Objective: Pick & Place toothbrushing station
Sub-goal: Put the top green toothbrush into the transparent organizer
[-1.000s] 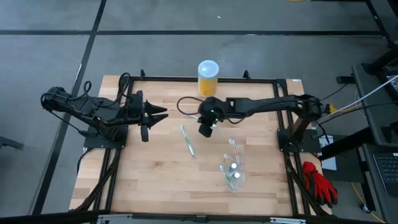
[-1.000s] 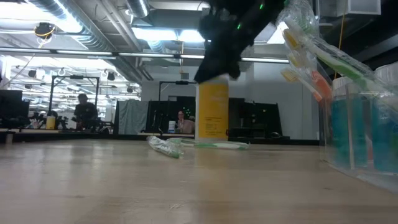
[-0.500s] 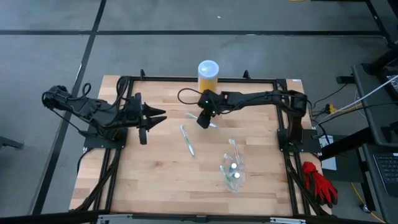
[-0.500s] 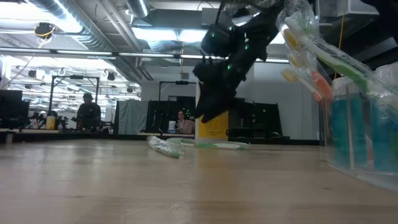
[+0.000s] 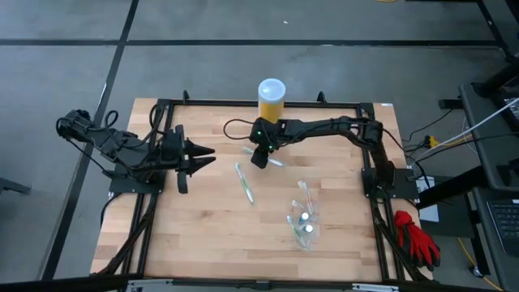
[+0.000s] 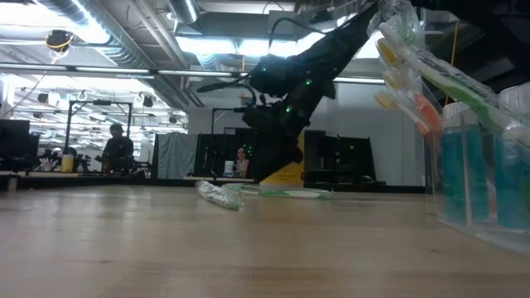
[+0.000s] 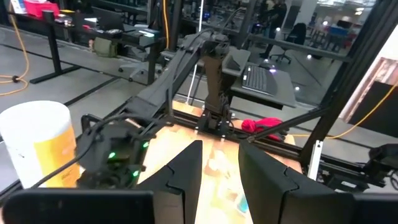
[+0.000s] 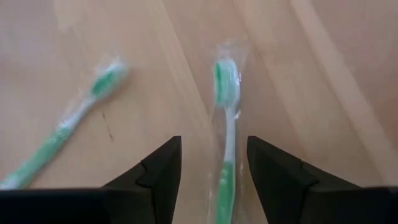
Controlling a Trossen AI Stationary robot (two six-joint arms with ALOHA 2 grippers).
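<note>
Two wrapped green toothbrushes lie flat on the wooden table. My right gripper (image 5: 259, 161) (image 8: 214, 142) hangs low over the far one (image 8: 226, 118) (image 5: 276, 161), open, a finger on either side of its handle without touching it. The other toothbrush (image 8: 68, 132) (image 5: 244, 183) lies just nearer. A clear plastic cup (image 5: 304, 225) (image 6: 476, 178) stands upright at the near right; it holds several toothbrushes (image 6: 414, 74) and teal-blue tubes. My left gripper (image 5: 209, 156) (image 7: 221, 155) waits at the left, open with nothing between its fingers.
A yellow jar with a white lid (image 5: 272, 96) stands at the far edge, just behind my right gripper. A black frame (image 5: 162, 104) borders the table. A red glove (image 5: 415, 235) lies off the right side. Bare wood stretches across the near left.
My right gripper has come down from well above the table to just over the far toothbrush. It has also shifted a little toward the far-left as its arm stretched out.
</note>
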